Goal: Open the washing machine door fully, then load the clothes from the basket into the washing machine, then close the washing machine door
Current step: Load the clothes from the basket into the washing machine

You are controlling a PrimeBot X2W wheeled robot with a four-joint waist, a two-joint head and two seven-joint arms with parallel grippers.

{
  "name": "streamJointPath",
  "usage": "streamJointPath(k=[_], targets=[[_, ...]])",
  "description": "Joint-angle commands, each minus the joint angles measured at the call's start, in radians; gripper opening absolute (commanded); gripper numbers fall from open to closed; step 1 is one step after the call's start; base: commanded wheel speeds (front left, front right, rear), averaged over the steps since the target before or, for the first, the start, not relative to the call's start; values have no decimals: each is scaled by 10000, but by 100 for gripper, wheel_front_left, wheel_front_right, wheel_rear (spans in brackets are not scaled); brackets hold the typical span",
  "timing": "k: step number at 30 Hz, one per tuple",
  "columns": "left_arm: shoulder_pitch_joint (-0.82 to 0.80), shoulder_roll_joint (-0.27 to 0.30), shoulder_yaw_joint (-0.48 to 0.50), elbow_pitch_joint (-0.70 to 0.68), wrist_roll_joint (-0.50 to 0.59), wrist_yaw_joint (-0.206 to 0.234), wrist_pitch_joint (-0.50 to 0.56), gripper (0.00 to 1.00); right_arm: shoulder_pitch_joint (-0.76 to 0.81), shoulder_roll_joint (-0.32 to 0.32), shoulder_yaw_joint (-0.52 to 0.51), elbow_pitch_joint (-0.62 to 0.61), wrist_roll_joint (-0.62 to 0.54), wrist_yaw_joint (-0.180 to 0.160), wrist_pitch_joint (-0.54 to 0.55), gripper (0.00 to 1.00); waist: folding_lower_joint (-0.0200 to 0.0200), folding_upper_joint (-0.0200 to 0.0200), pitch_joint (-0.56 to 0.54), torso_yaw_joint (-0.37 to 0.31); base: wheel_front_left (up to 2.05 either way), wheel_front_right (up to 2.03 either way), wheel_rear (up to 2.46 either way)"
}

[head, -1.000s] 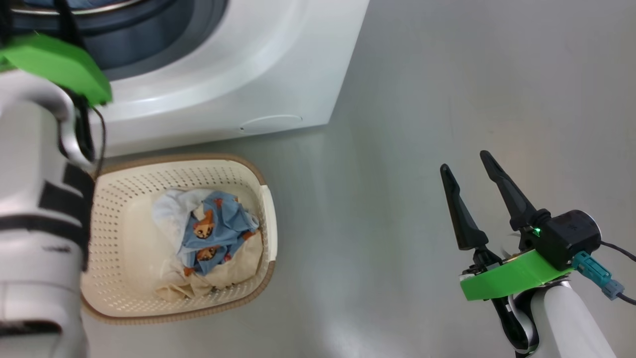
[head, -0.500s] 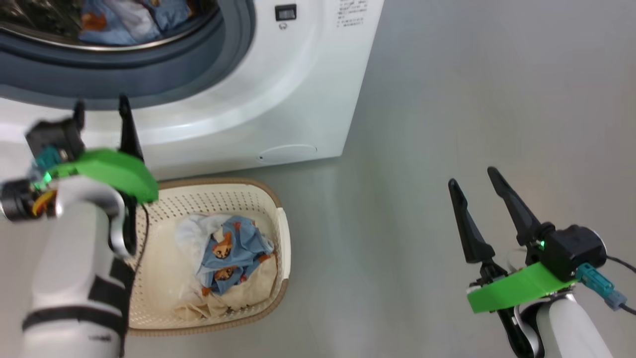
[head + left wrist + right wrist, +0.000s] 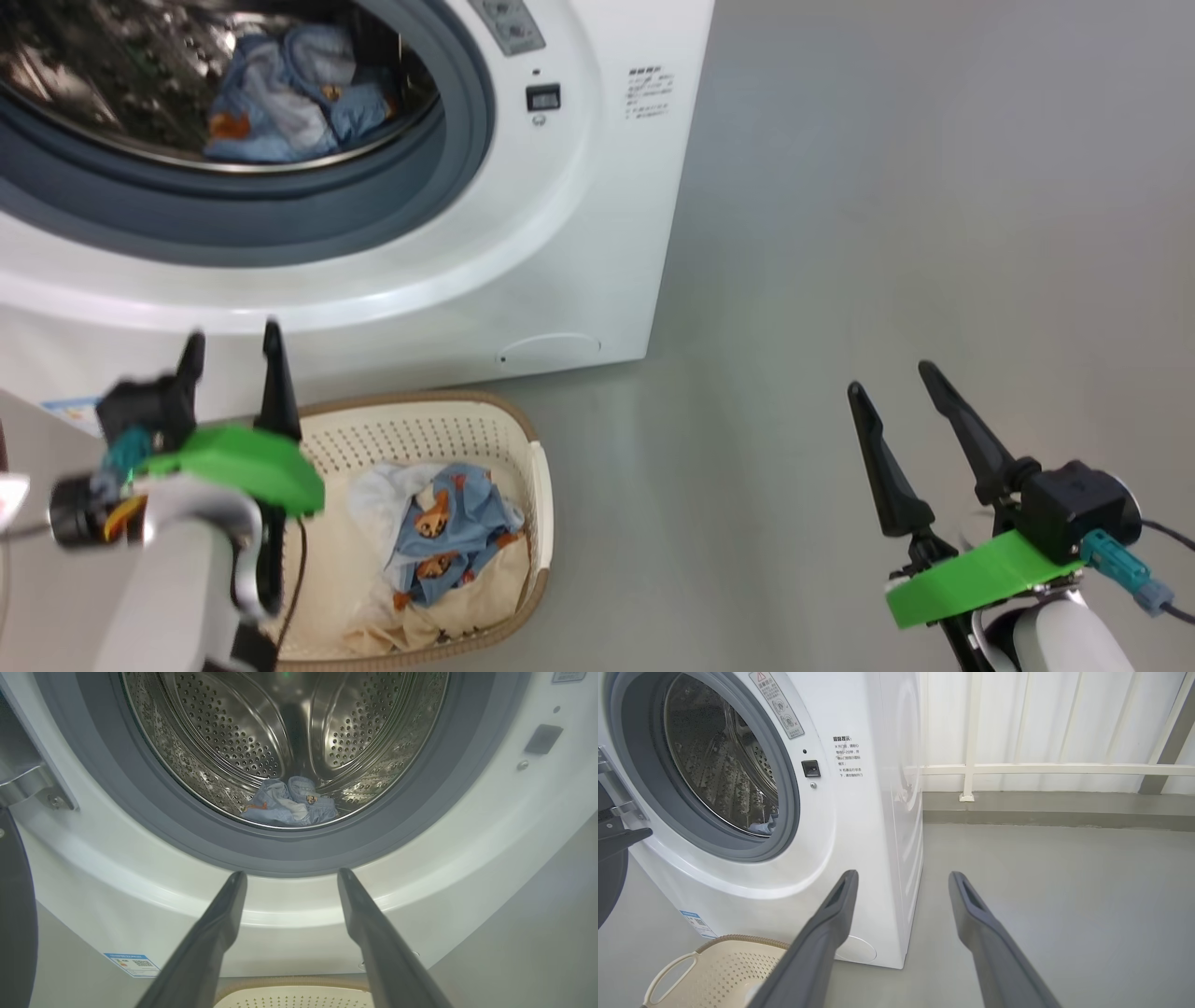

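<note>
Basket (image 3: 541, 504) sits just before washing machine (image 3: 597, 233), right claw (image 3: 889, 377) well apart.

White forearms (image 3: 159, 597), green wrist plates (image 3: 971, 577), black tapered jaws.

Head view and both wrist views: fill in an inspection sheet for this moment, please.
Surface: grey floor, smooth.
Job's things: washing machine, its door swung open at left; blue garment in the drum; basket on the floor before it, holding clothes.
Clutter: nothing seen.
Grippers: left gripper open, empty, aimed at the drum above the basket; right gripper open, empty, over floor.
Cables: dark cable off the right wrist; dark cord by the left forearm.
Surroundings: white rail and panelled wall behind.
</note>
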Motion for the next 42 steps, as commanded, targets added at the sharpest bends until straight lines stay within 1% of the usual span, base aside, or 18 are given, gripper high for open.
streamJointPath(k=[1,4,7,15,20,25,32,42], targets=[[285,246,427,-370,-130,-28,-62,100,150,-27,198,-197,178,16,-48,100,0,0,-280,-114,0,0,0],[861,194,812,-781,-281,60,-62,100,292,-46,215,-151,200,16,-48,100,0,0,-517,-187,0,0,0],[1229,154,967,-1053,-294,80,-62,100,376,-59,204,-148,215,16,-48,100,0,0,-624,-222,0,0,0],[2648,-120,1268,-2260,-195,15,-62,100,614,-125,217,-149,270,16,-48,100,0,0,-976,-331,0,0,0],[3496,-246,1416,-2930,-199,-127,-62,100,754,-163,259,-119,300,16,-48,100,0,0,-1204,-397,0,0,0],[4150,-306,1599,-3592,-29,-116,-62,100,891,-201,263,-84,324,16,-48,100,0,0,-1427,-431,0,0,0],[4916,-346,1730,-4111,64,8,-63,100,1108,-255,228,-34,361,16,-48,100,0,0,-1753,-385,0,0,0],[5552,-355,1427,-4538,-161,350,-63,100,1204,-336,223,10,406,16,-48,100,0,0,-1923,-170,0,0,0]])
